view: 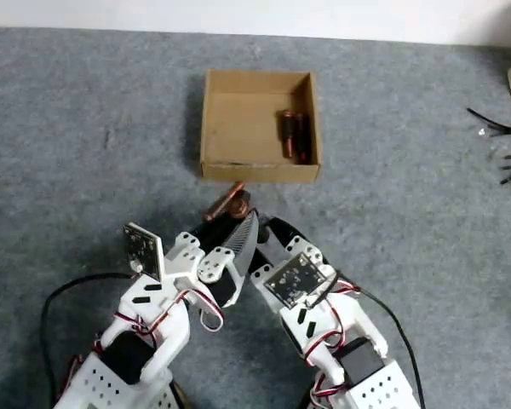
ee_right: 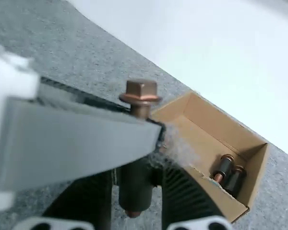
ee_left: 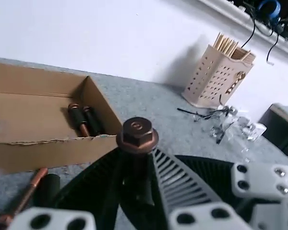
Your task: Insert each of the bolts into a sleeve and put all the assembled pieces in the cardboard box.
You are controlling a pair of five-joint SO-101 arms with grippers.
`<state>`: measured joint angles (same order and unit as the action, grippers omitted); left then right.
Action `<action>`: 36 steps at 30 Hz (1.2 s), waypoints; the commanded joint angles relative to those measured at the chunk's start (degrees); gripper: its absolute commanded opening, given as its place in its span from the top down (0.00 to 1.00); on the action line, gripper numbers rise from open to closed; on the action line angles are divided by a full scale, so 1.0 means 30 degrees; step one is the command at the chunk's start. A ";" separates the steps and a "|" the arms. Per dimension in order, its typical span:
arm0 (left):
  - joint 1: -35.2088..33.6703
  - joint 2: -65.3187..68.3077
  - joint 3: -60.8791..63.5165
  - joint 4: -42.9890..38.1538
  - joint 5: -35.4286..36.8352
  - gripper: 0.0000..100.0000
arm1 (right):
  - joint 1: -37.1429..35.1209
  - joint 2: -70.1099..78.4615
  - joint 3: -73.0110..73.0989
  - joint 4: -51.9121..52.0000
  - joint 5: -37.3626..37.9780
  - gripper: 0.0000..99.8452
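A copper bolt (ee_left: 137, 135) with a hex head stands upright, and my left gripper (ee_left: 137, 160) is opening around its shaft just under the head. Its lower end sits in a black sleeve (ee_right: 134, 189), which my right gripper (ee_right: 134, 184) is shut on. Both grippers meet just in front of the cardboard box (view: 215, 128), the left gripper (view: 241, 228) beside the right gripper (view: 257, 228). Two assembled pieces (view: 293, 135) lie in the box by its right wall. Another bolt (ee_left: 24, 197) lies on the carpet next to a loose black sleeve (ee_left: 49, 184), close to the box front.
A perforated holder (ee_left: 220, 76) with wooden sticks stands to the right beyond the box. Black cable ties (view: 502, 149) and small clear bits lie at the right edge. Grey carpet (view: 85, 153) covers the table to the left of the box.
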<state>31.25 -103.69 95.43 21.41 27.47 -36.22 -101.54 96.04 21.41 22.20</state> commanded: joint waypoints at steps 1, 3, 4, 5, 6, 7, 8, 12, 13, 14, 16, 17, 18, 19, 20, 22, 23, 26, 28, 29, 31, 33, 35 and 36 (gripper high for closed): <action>0.0103 -0.0249 -0.0073 0.0557 -0.0381 0.78 | 0.0689 -0.0073 0.3004 -0.0103 0.0147 1.00; 0.0161 -0.0249 -0.0103 0.1172 -0.0381 0.68 | 0.1040 -0.0132 0.3004 -0.0103 0.0147 1.00; 0.0132 -0.0249 -0.0220 0.1319 -0.0381 0.64 | 0.1158 -0.0132 0.3004 -0.0103 0.0147 1.00; 0.0073 -0.0249 -0.0220 0.1348 -0.0381 0.63 | 0.1275 -0.0132 0.3004 -0.0103 0.0147 1.00; -0.0044 -0.0249 -0.0220 0.1319 -0.0381 0.63 | 0.1363 -0.0132 0.3004 -0.0103 0.0147 1.00; -0.0366 -0.0249 -0.0220 0.1319 -0.0381 0.63 | 0.1421 -0.0132 0.3004 -0.0103 0.0117 1.00; -0.0777 -0.0278 -0.0220 0.1319 -0.0381 0.64 | 0.1421 -0.0132 0.3004 -0.0103 0.0117 1.00; -0.2593 -0.0308 -0.0601 0.0615 0.0264 0.71 | 0.1421 -0.0132 0.3004 -0.0103 0.0117 1.00; -0.3209 -0.0337 -0.0747 0.0410 0.0938 0.73 | 0.1421 -0.0132 0.3004 -0.0103 0.0117 1.00; -0.3912 -0.0337 -0.0923 0.0293 0.1612 0.75 | 0.1451 -0.0132 0.3004 -0.0103 0.0117 1.00; -0.5319 -0.0337 -0.1333 0.0293 0.2813 0.77 | 0.1597 -0.0132 0.3004 -0.0132 0.0117 1.00; -0.5993 -0.0337 -0.1509 0.0293 0.3253 0.78 | 0.1832 -0.0132 0.3004 -0.0249 0.0117 1.00; -0.6608 -0.0337 -0.1626 0.0322 0.3546 0.79 | 0.2066 -0.0073 0.3004 -0.0571 0.0117 1.00; -0.6989 -0.0337 -0.1656 0.0322 0.3575 0.81 | 0.2388 0.0044 0.3004 -0.0894 0.0088 1.00; -0.7253 -0.0337 -0.1538 0.0322 0.3546 0.83 | 0.2681 0.0044 0.3004 -0.1070 -0.0059 1.00; -0.7399 -0.0278 -0.1275 0.0381 0.2813 0.86 | 0.3326 -0.0015 0.3004 -0.1158 -0.1084 1.00; -0.7370 -0.0278 -0.0982 0.0293 0.2022 0.89 | 0.3736 -0.0132 0.3004 -0.1158 -0.1524 1.00; -0.7370 -0.0278 -0.0249 -0.0410 -0.0674 1.00 | 0.4586 -0.0073 0.3004 -0.1597 -0.2227 1.00; -0.7370 -0.0249 0.0190 -0.0703 -0.2139 0.98 | 0.4821 -0.0015 0.3004 -0.1685 -0.2403 1.00; -0.7399 -0.0249 0.0308 -0.0703 -0.2696 0.99 | 0.4821 0.0015 0.3004 -0.1685 -0.2315 1.00; -0.7604 -0.0249 0.0396 -0.0703 -0.4103 0.99 | 0.4821 0.0044 0.3004 -0.1626 -0.2256 1.00; -0.7956 -0.0220 0.0571 -0.0674 -0.5978 0.99 | 0.4938 0.0044 0.3004 -0.1626 -0.1758 0.99; -0.8044 -0.0220 0.0571 0.0352 -0.7473 0.99 | 0.4908 0.0044 0.3004 -0.1714 -0.0498 0.99; -0.7956 -0.0220 0.0513 0.1260 -0.8147 0.99 | 0.4879 0.0044 0.2857 -0.1744 -0.0117 0.99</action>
<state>7.78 -103.78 96.04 21.23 8.66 -21.98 -101.27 96.04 18.86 18.24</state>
